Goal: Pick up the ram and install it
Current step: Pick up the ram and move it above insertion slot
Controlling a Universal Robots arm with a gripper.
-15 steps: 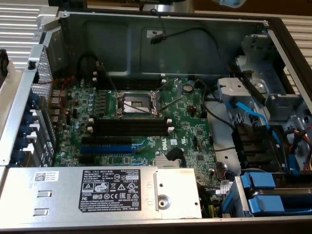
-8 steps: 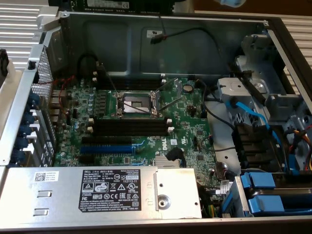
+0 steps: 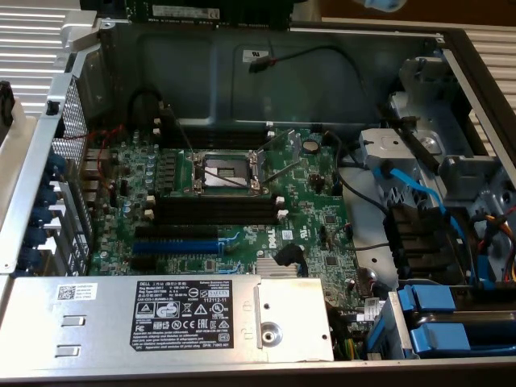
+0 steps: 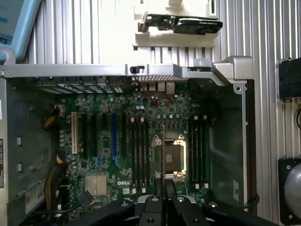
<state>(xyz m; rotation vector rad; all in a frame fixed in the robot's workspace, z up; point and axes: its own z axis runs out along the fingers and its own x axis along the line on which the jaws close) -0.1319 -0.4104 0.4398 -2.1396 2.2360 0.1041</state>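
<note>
Jaws pinched nearly closed on the ram, held edge-on above the open computer case, right over the motherboard beside the CPU socket. DELL reads white on the board, and again on the power supply's black label.

place: work bench in a lab or workshop | signs: open computer case with green board lying on ribbed metal table top
</note>
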